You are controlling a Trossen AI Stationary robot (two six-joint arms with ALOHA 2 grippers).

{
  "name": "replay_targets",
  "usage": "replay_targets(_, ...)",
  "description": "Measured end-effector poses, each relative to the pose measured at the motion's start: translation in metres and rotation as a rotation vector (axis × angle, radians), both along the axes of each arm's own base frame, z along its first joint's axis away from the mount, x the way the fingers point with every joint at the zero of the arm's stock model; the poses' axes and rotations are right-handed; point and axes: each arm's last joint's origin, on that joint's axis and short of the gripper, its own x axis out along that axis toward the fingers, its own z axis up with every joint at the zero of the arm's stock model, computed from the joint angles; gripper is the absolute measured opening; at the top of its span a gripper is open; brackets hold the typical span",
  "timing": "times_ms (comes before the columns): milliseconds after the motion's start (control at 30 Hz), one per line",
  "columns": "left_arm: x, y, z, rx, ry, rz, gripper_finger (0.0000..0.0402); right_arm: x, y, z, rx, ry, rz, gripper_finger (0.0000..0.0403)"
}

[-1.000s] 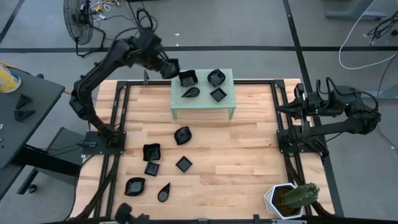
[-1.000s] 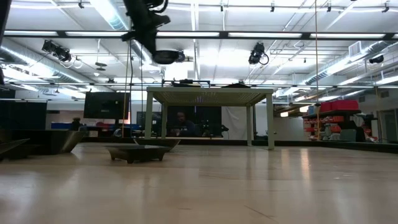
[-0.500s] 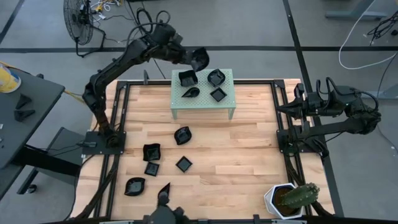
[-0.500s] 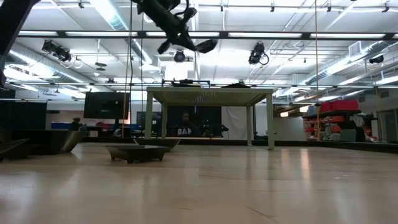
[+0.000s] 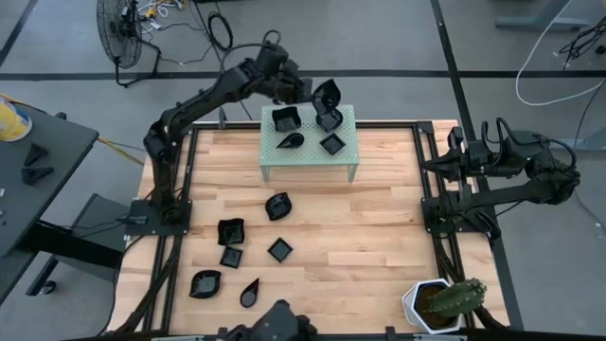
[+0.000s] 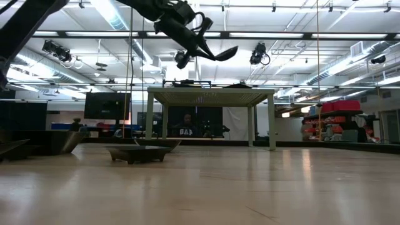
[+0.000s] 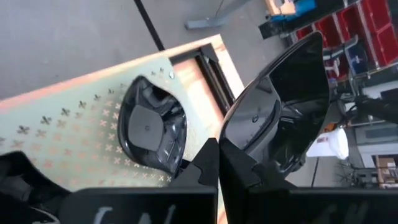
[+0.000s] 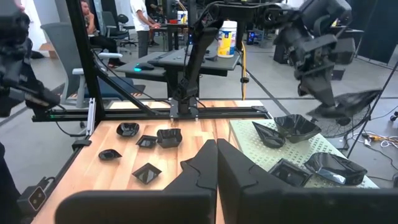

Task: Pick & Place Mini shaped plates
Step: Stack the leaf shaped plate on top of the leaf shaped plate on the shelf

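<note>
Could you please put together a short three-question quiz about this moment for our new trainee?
1. True or false: the left gripper is shut on a glossy black leaf-shaped mini plate above the pale green perforated metal stand.
2. How many glossy black mini plates rest on the stand's top? A) two B) four C) seven
3. Fill in: the right gripper is shut, holds nothing, and waits at the table's ____ edge.

Key: 1 true. 2 B; in the high view four lie on the stand, six more on the wooden table. 3 right.
</note>
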Motion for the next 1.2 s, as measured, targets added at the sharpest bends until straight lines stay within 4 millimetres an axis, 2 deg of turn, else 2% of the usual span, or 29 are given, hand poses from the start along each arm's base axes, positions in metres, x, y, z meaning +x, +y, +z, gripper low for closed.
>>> replay_targets(667,0.031,0.003,-0.049,-0.101,0.088,0.012,0.0003,0.0,0.0,0.0,0.0,0.0,0.0,0.0004)
replay_targets(1033,0.032,0.002,-0.05,-0.091,0.099,0.042,0.0005,0.0,0.0,0.0,0.0,0.0,0.0,0.0004)
replay_targets(1200,0.031,0.003,-0.051,-0.081,0.113,0.079,0.0028,0.0,0.0,0.0,0.0,0.0,0.0,0.0004)
